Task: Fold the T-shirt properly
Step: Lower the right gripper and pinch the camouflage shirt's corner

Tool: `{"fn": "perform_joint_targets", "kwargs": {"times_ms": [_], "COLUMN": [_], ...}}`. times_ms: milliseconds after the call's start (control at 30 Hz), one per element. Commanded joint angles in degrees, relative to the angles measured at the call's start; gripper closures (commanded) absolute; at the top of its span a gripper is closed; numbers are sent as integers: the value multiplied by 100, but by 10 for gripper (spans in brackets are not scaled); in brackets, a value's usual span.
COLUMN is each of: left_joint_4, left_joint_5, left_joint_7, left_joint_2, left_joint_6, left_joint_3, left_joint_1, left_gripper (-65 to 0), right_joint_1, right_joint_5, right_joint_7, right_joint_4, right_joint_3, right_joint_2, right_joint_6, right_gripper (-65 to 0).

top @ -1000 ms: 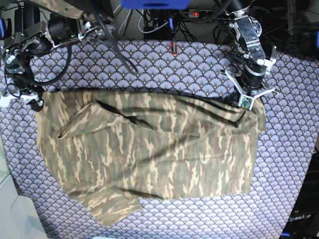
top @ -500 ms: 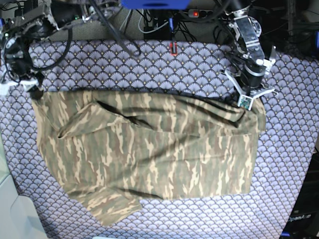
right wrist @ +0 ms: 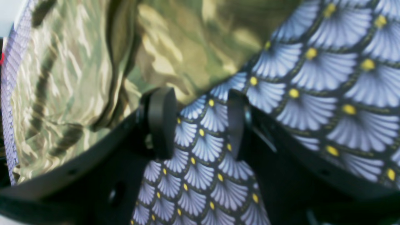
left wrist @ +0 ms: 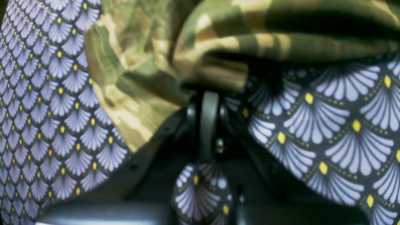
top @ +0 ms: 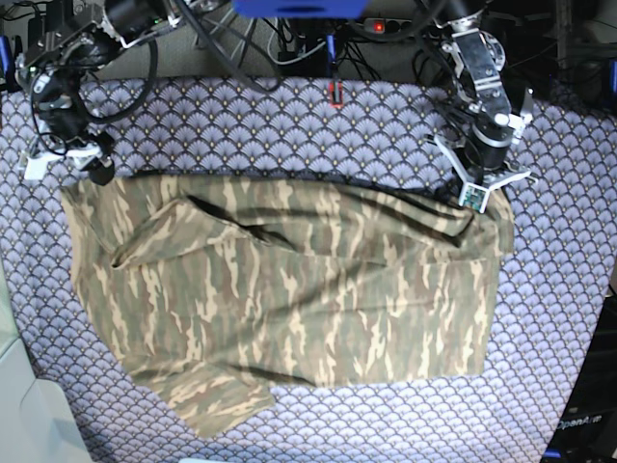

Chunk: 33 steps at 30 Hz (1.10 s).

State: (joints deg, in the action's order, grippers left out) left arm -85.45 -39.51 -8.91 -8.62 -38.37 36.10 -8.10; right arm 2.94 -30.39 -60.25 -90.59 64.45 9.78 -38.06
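At the far right corner of the T-shirt (top: 289, 289) in the base view, the left gripper (top: 469, 200) is held a little above the table with its jaws fully closed, and the left wrist view shows a bunched fold of the camouflage cloth (left wrist: 218, 47) pinched right at the fingertips (left wrist: 208, 103), the patterned tablecloth (left wrist: 328, 125) close beneath. Across the table, the right gripper (top: 67, 164) hangs just above the shirt's far left corner; in the right wrist view its two pads (right wrist: 161, 122) stand well apart with only tablecloth (right wrist: 312, 78) showing between them, and the cloth's edge (right wrist: 93, 78) lies just beside the left pad, untouched by either one, so it holds nothing. The shirt itself lies spread flat in the middle of the purple-grey tablecloth (top: 289, 125), its long axis running left to right in the base view. Its far edge runs roughly straight between the two grippers, a sleeve (top: 217, 400) sticks out toward the near left, and a loose fold creases the upper left part.
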Motion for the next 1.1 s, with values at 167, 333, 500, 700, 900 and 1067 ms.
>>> {"fn": "perform_joint_targets", "kwargs": {"times_ms": [167,333,500,700,900,1067], "left_joint_4": [-4,-4,-4,-13,-31,-48], "left_joint_5": [-63,-63,-63,-63,-63,-63], "left_joint_7": [-160,-160,-160,-160,-160,-160], "left_joint_2": [-38,-38,-38,-38,-38,-38], "left_joint_6": [-163,-163,-163,-163,-163,-163], "left_joint_3": [-36,-36,-36,-36,-36,-36], "left_joint_1": [-47,-21,-12,-12,-30,-47], "left_gripper": [0,0,0,0,0,0], "right_joint_1": [71,80,115,124,124,212], "right_joint_5": [-183,-183,-174,-174,-209,-192], "right_joint_7": [297,535,675,895,1238,1238], "right_joint_4": [-1,412,571,685,905,922], "right_joint_3": [-93,-102,-110,-445,-796,-823], "right_joint_2": [-78,-78,-78,-78,-78,-78], "right_joint_6": [233,242,250,435,822,831], "right_gripper": [-282,-282,-282,-281,-283,-281]}}
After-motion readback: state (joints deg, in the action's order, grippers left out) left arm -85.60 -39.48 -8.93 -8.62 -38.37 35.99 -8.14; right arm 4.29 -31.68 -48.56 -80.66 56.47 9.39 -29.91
